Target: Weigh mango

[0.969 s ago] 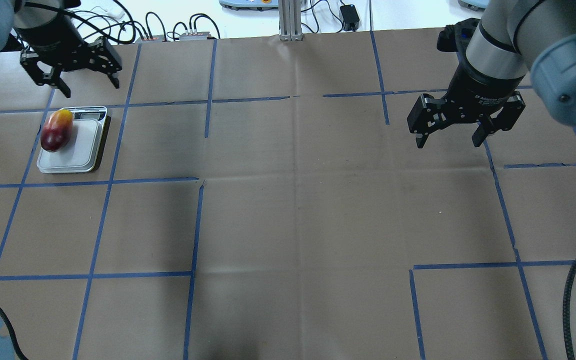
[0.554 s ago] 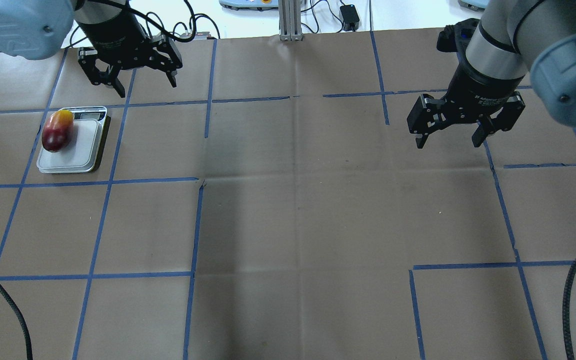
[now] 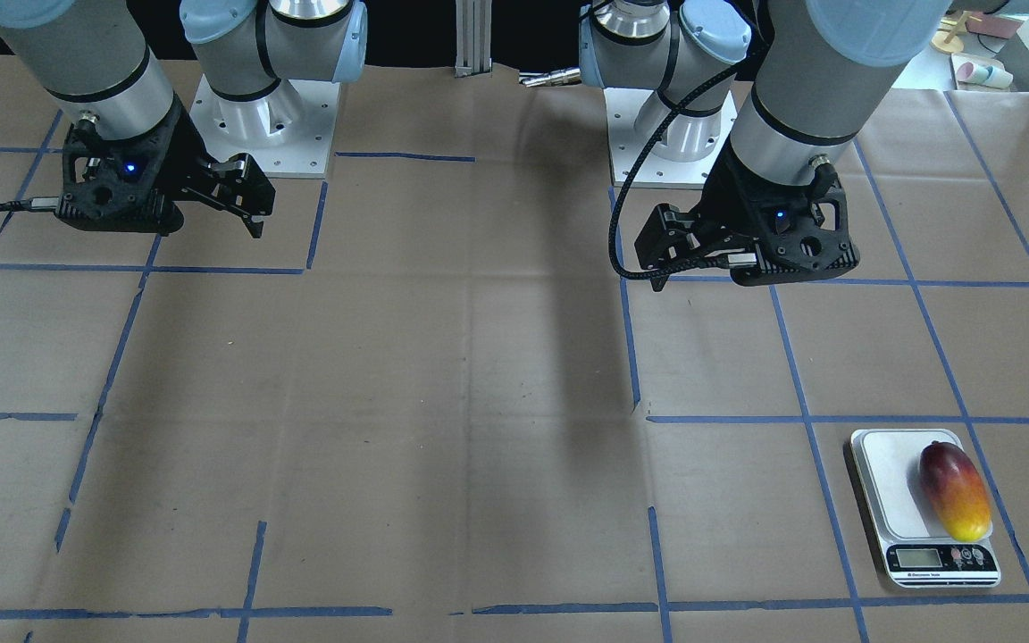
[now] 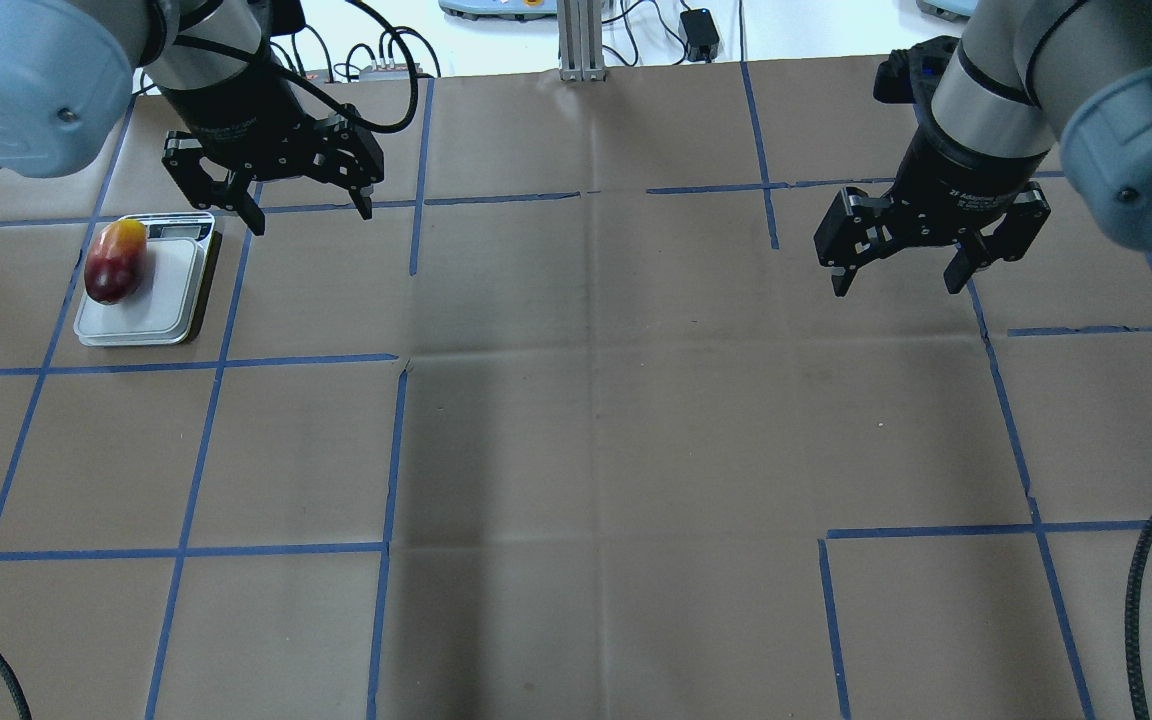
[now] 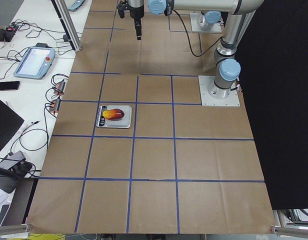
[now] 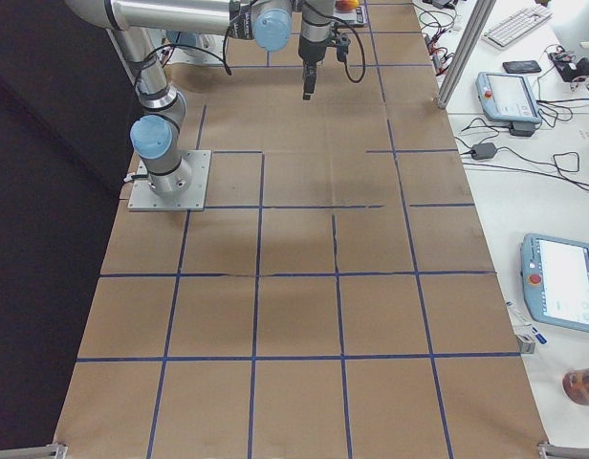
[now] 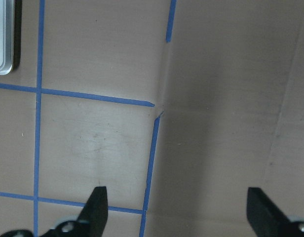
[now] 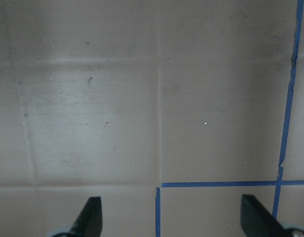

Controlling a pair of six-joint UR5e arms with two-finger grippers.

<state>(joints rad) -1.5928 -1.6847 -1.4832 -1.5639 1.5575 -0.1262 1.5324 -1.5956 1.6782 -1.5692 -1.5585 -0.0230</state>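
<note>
The mango (image 4: 114, 262), red fading to yellow, lies on the left part of a small white digital scale (image 4: 161, 300) at the table's far left. It also shows in the front view (image 3: 954, 491) and the left side view (image 5: 114, 114). My left gripper (image 4: 312, 215) is open and empty, hovering to the right of the scale and a little beyond it. Its wrist view shows only the scale's edge (image 7: 4, 39) in the top left corner. My right gripper (image 4: 896, 285) is open and empty above the table's far right.
Brown paper with blue tape grid lines covers the table. An aluminium post (image 4: 581, 40), cables and teach pendants lie past the far edge. A black cable (image 4: 1146, 580) hangs at the near right. The arm bases (image 3: 671, 134) stand at the robot's side.
My open left gripper has moved right and slightly nearer, from beyond the scale to beside its right far corner. The mango, the scale and the right arm have not moved.
</note>
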